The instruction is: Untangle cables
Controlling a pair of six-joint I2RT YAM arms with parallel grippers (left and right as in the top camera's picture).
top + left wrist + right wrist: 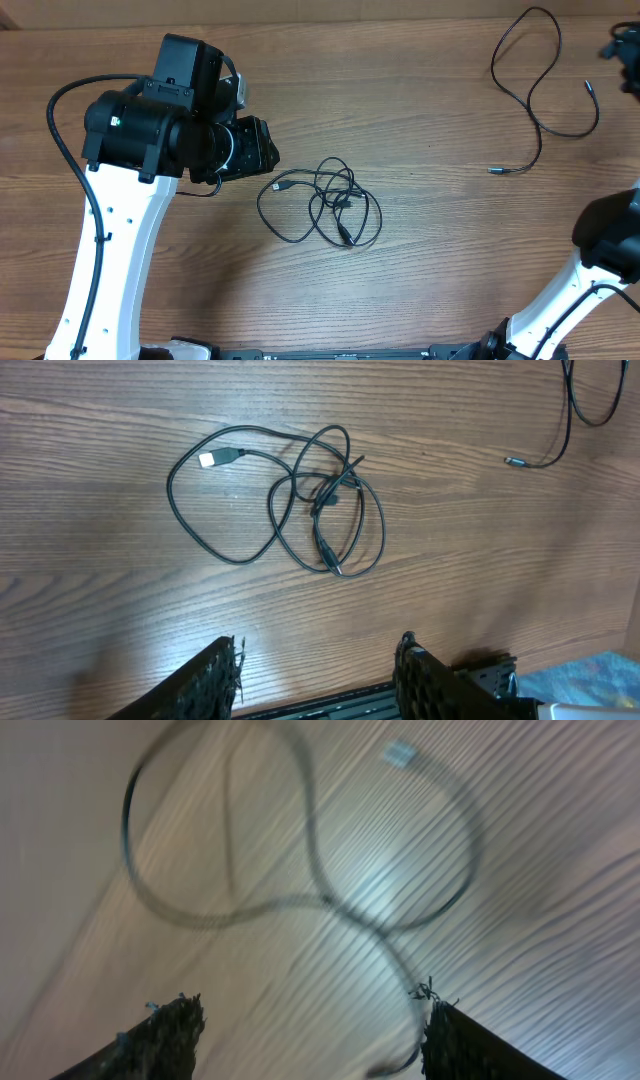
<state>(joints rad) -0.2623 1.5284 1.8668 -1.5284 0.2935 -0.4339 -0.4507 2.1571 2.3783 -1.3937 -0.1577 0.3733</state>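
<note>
Cables (322, 205) sit knotted on the tabletop (450, 280). Left pincer (320, 643) hangs half-open, empty: pinch by the USB plug (209, 459). Right pincer (310, 1000) gapes wide, seemingly off the loose cable (318, 900), blurry.

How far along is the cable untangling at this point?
Done: one cable lies by itself at the far right in loose curves, away from the rest. In hand: nothing; the left claw and right claw both stand open and empty. Left: the central tangle, with its USB plug, has loops crossing each other and no claw on it.
</note>
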